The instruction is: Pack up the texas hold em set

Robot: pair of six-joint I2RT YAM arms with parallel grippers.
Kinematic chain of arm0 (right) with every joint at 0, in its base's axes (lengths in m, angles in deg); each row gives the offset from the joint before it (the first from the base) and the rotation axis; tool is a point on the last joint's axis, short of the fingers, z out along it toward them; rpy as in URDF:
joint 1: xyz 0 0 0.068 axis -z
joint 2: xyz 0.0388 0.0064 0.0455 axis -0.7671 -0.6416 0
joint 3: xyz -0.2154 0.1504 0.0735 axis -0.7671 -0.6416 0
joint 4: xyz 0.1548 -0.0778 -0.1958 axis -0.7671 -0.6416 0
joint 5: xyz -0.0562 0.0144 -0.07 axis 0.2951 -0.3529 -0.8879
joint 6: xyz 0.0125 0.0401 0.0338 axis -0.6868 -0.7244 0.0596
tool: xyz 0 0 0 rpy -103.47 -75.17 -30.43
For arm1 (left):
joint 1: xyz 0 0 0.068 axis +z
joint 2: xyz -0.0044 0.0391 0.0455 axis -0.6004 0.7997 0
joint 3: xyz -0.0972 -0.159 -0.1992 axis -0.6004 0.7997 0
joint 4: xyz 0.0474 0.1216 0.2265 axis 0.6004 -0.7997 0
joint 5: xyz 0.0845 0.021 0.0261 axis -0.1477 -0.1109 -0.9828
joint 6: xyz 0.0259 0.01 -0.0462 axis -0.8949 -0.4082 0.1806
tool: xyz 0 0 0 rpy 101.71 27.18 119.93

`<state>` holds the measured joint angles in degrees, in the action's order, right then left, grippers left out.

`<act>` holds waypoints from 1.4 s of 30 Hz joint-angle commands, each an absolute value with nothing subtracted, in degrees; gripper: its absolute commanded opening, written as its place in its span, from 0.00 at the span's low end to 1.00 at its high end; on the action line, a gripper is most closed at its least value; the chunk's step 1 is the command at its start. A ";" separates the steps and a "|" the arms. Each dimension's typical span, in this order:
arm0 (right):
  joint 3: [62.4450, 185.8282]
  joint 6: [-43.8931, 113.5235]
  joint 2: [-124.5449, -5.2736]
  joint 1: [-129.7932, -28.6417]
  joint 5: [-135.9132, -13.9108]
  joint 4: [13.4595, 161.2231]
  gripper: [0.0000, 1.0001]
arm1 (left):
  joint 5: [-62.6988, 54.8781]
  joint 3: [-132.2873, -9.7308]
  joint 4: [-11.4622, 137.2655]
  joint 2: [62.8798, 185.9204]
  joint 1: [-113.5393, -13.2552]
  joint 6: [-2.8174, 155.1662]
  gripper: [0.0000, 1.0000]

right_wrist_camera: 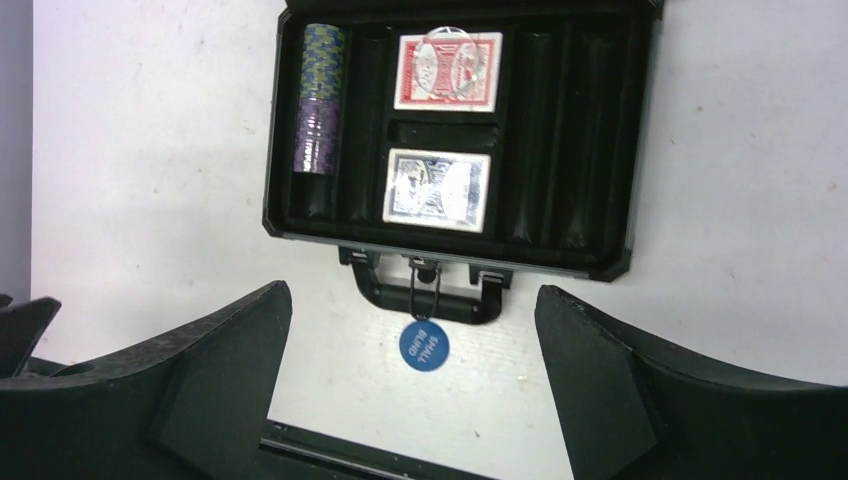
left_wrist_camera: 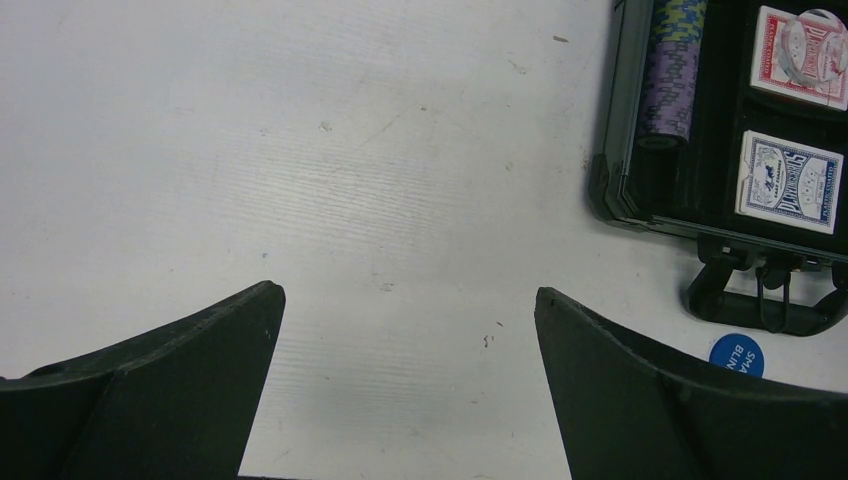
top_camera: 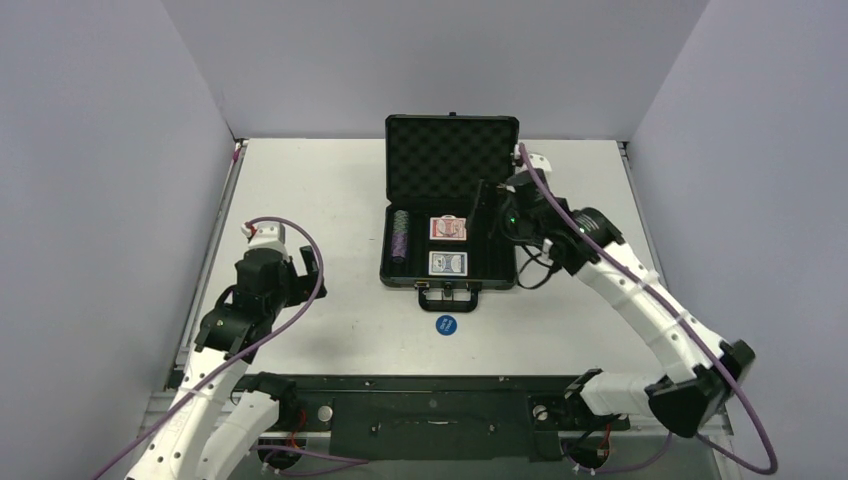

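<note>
At the near edge of the table (top_camera: 330, 200), the two arms are standing on their bases. The left arm is bending upward at the elbow and is pointing its wrist forward, low over the left part of the table. The left gripper (top_camera: 305, 265) is spreading its fingers (left_wrist_camera: 180, 390) wide, and nothing is lying between them; only bare table is showing under it, well apart from the set.

A little farther, near the middle, a blue disc (top_camera: 446, 324) is lying flat on the table, just in front of the handle (top_camera: 448, 297) of the black case (top_camera: 500, 262). The case is lying open with its handle toward the arms. Inside, a purple and green chip stack (top_camera: 401, 237) is lying in the leftmost slot. The blue deck (top_camera: 448, 263) is sitting in the nearer middle pocket and the red deck (top_camera: 447, 229) in the farther one. A clear disc (right_wrist_camera: 450, 45) is resting on top of the red deck. The slots on the right side are showing only black foam.

The right arm is reaching from its base far forward and to the left, with the wrist raised. The right gripper (top_camera: 484, 212) is hovering over the right side of the case, fingers (right_wrist_camera: 610, 390) wide apart, holding nothing.

Behind, the lid (top_camera: 452, 150) is standing upright, showing its foam lining.
</note>
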<state>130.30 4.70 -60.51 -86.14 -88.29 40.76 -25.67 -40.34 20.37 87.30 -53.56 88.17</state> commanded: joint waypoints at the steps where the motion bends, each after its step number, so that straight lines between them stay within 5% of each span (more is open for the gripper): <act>1: 122.92 1.75 -49.07 -86.56 -91.54 42.16 0.88 | -26.62 -40.80 22.30 87.41 -53.16 88.63 0.96; 13: 112.13 -5.57 -32.49 -86.31 -95.69 36.18 0.88 | -26.39 -40.51 22.70 86.90 -53.80 88.58 0.96; 25: 94.27 -26.52 -18.09 -86.31 -83.33 50.51 0.88 | -26.59 -40.21 22.81 86.30 -56.92 88.81 0.96; 36: 102.43 -26.76 -25.32 -88.99 -87.56 25.57 0.88 | -27.65 -40.04 22.64 84.22 -61.25 89.12 0.96; 42: 109.47 -30.32 -35.55 -101.54 -94.55 23.14 0.87 | -28.68 -40.06 21.89 82.75 -62.54 89.60 0.96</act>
